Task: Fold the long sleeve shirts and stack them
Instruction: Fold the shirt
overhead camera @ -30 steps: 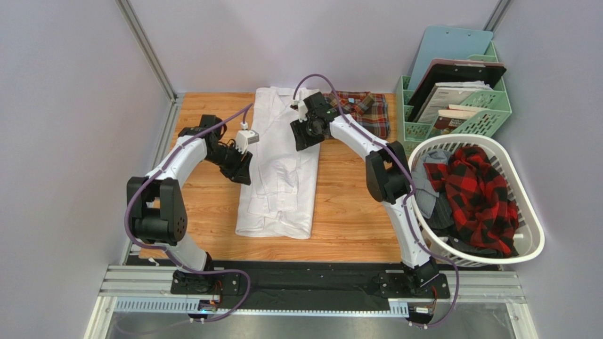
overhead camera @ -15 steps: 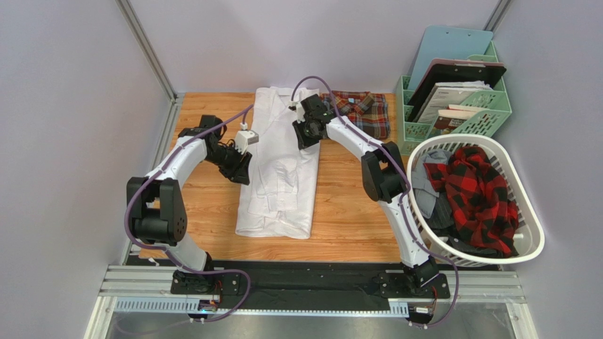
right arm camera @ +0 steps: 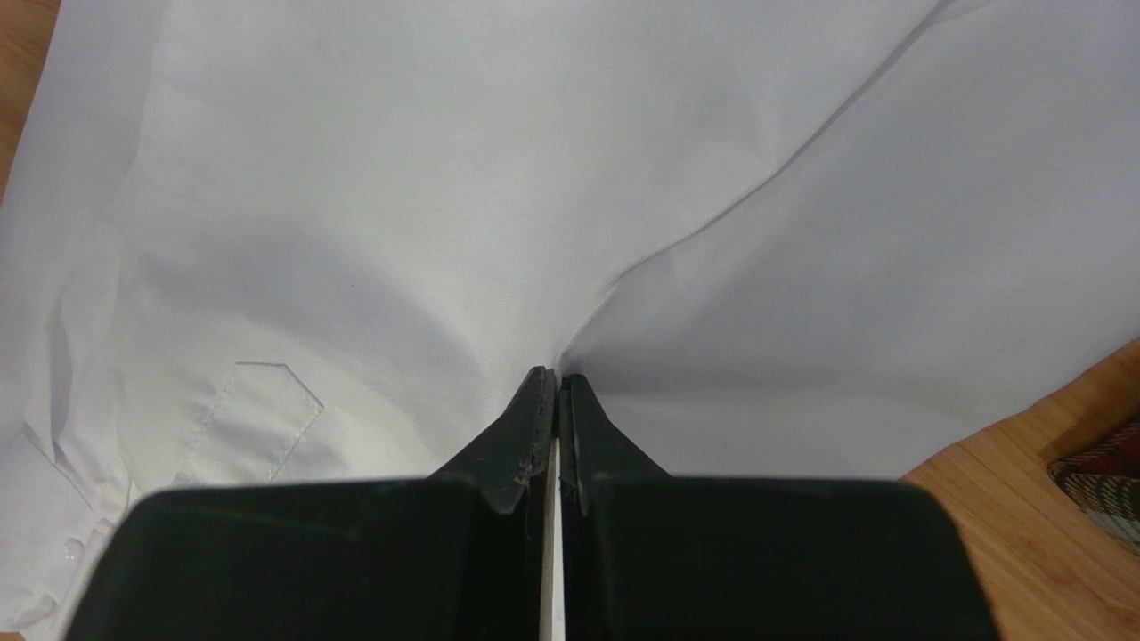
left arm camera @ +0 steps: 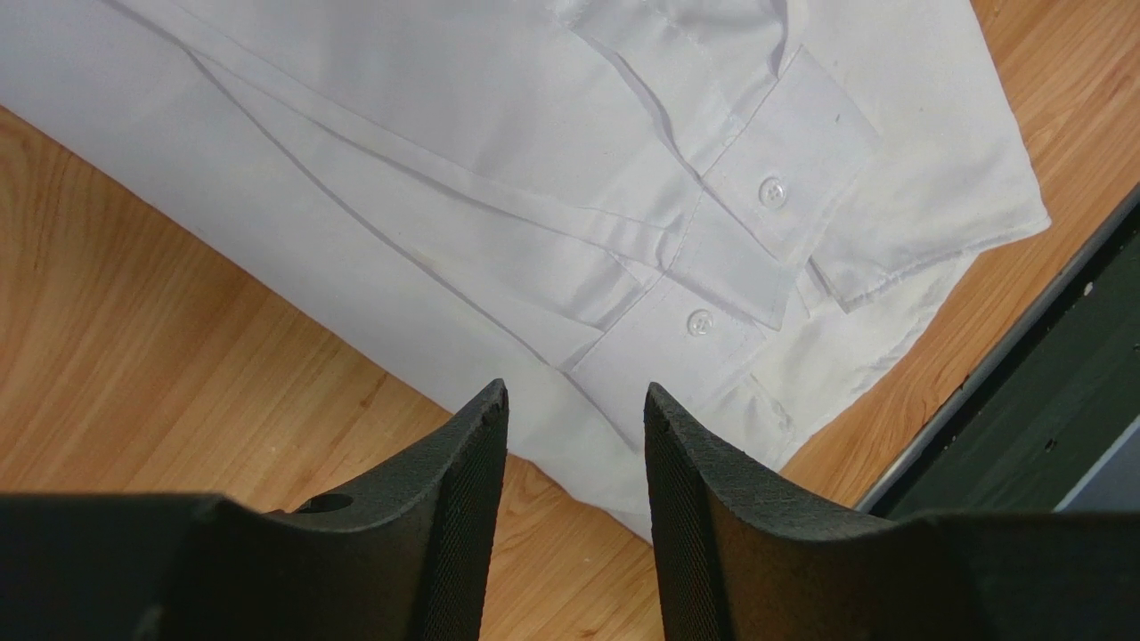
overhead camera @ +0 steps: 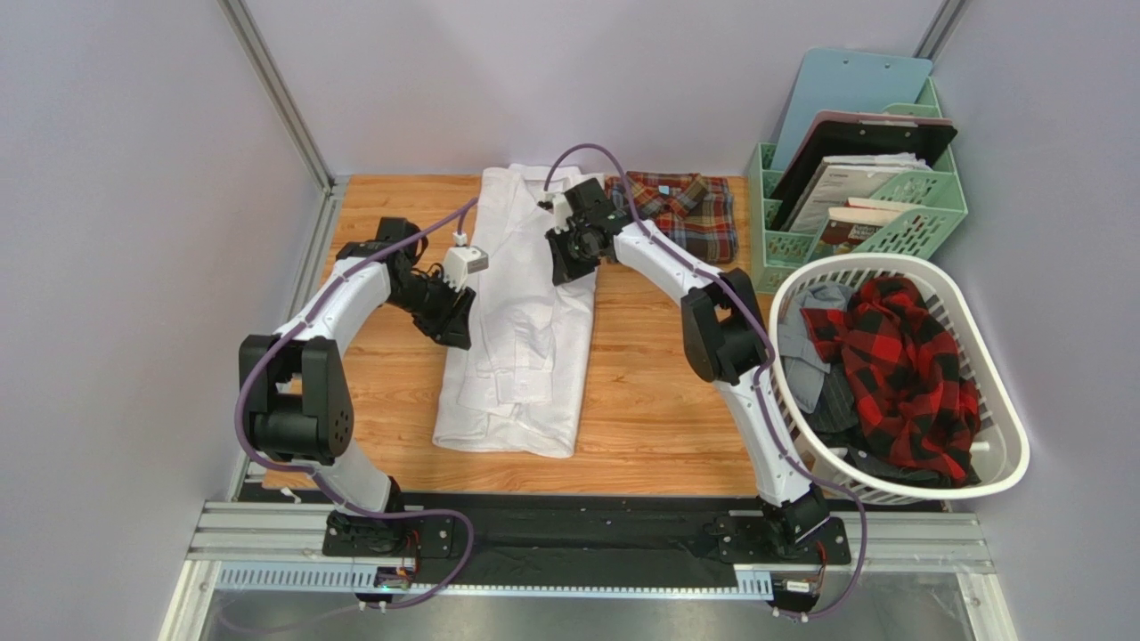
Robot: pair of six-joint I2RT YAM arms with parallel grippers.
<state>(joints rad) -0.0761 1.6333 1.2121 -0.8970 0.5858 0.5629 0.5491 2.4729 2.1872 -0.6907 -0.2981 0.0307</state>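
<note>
The white long sleeve shirt lies folded lengthwise down the middle of the wooden table, cuffs on top. My right gripper presses on its upper part and is shut, pinching a ridge of the white cloth between its tips. At the shirt's left edge my left gripper hovers open, with its fingers straddling the hem over bare wood and holding nothing. The plaid shirt sits folded at the back, right of the white one; a corner of this plaid shirt shows in the right wrist view.
A white laundry basket at the right holds a red and black checked garment. A green file organiser stands at the back right. A black rail runs along the table's near edge.
My right gripper has closed on the white shirt and shifted slightly left. The shirt's lower end has slid a little to the left. The left arm has stayed put.
</note>
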